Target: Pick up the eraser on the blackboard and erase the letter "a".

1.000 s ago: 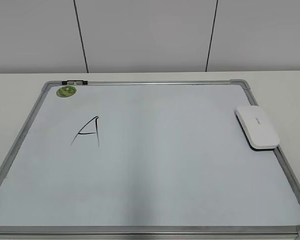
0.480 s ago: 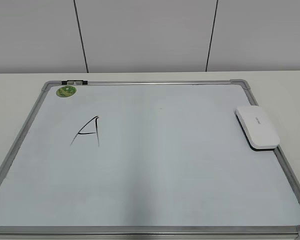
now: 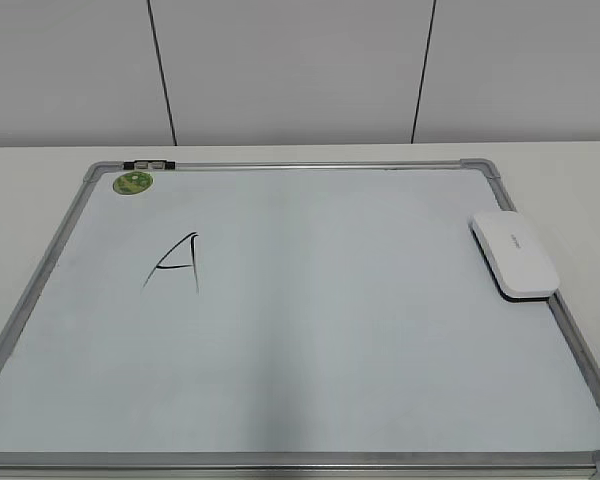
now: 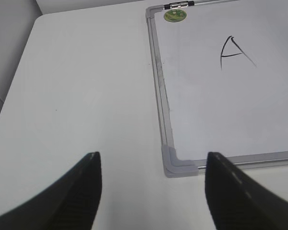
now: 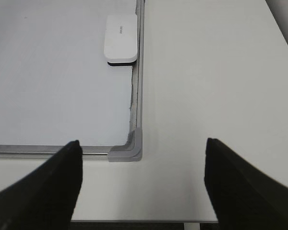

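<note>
The eraser [image 5: 121,38] lies at the board's [image 3: 310,400] right rim, at about 11 o'clock from the released right tool [image 5: 143,184], long axis pointing away, nearer it than the equally released left tool [image 4: 153,191].

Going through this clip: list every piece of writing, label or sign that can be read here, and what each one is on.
"A": a handwritten black capital on the blackboard, left of its middle.
Small grey lettering on top of the eraser: too small to read.
Round green sticker at the board's far left corner: some print on it, too blurred to read.
No other text shows.
</note>
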